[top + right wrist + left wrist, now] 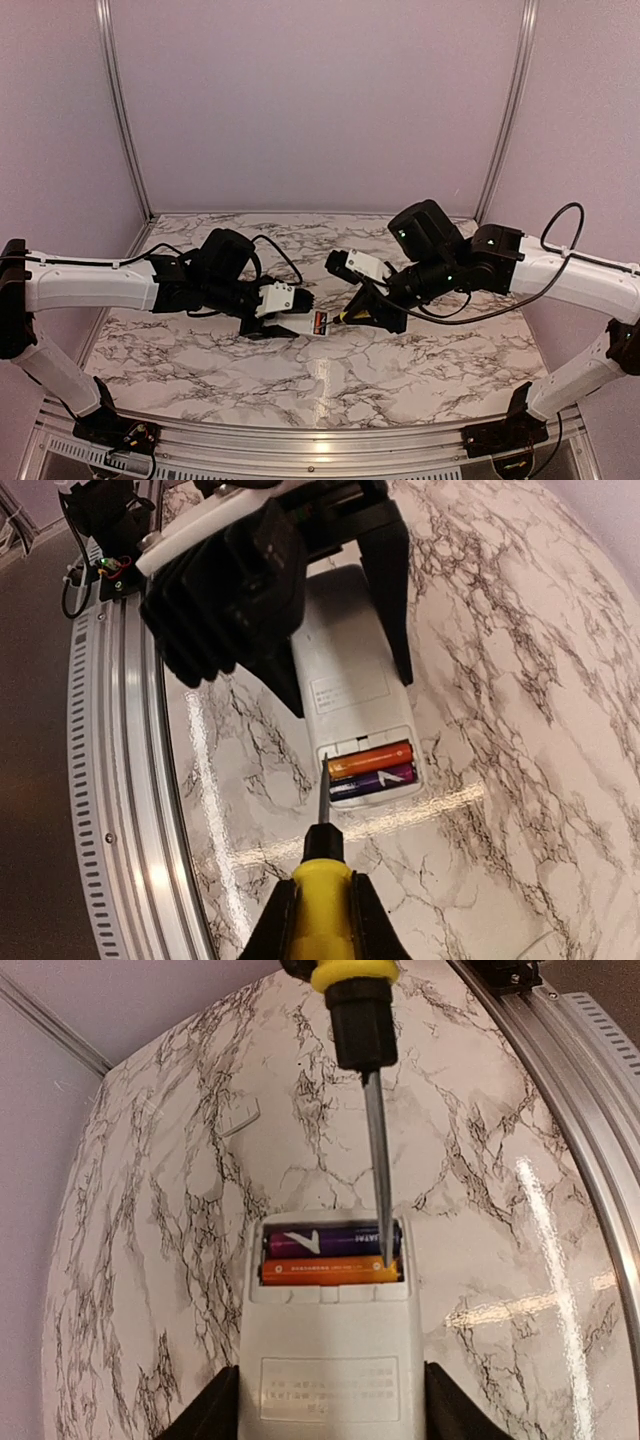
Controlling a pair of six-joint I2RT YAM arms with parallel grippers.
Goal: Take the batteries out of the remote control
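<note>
The white remote control [330, 1360] lies back-up between the fingers of my left gripper [330, 1415], which is shut on its sides well above the marble table. Its battery bay is open at the far end and holds two batteries side by side, an orange one [320, 1272] and a purple one [330, 1242]. My right gripper [322, 925] is shut on a yellow-handled screwdriver [322, 875]. The screwdriver's metal tip touches one end of the orange battery [372, 758]. In the top view both grippers meet at the table's middle, around the remote [319, 322].
A small white flat piece [240, 1118] lies on the marble beyond the remote. A metal rail [110, 780] runs along the table's near edge, close to the remote. Purple walls enclose the back and sides.
</note>
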